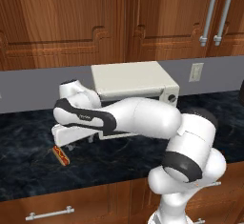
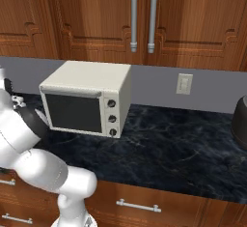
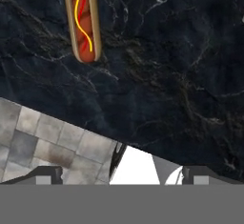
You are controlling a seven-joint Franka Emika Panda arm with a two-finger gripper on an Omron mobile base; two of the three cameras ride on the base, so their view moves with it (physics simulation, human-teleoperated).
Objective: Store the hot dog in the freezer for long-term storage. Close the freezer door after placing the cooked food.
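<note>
Black marble counter point(image 1: 28, 137) carries the hot dog point(image 1: 60, 155), which lies flat near the front edge, to the left of the white toaster oven point(image 1: 136, 80). Your arm reaches left across the counter, with the gripper point(image 1: 71, 141) low over the stone, just beside the hot dog and above it, apart from it. From the hand camera, you see the hot dog point(image 3: 83, 20) at the top, lengthwise, red sausage and yellow squiggle facing up, well clear of the fingertips point(image 3: 50, 174) at the bottom. The fingertips sit wide apart with nothing between them: the pincer is released. Grey floor tiles point(image 3: 47, 139) show past the counter edge. Wooden cabinets point(image 2: 96, 13) hang above the oven.
</note>
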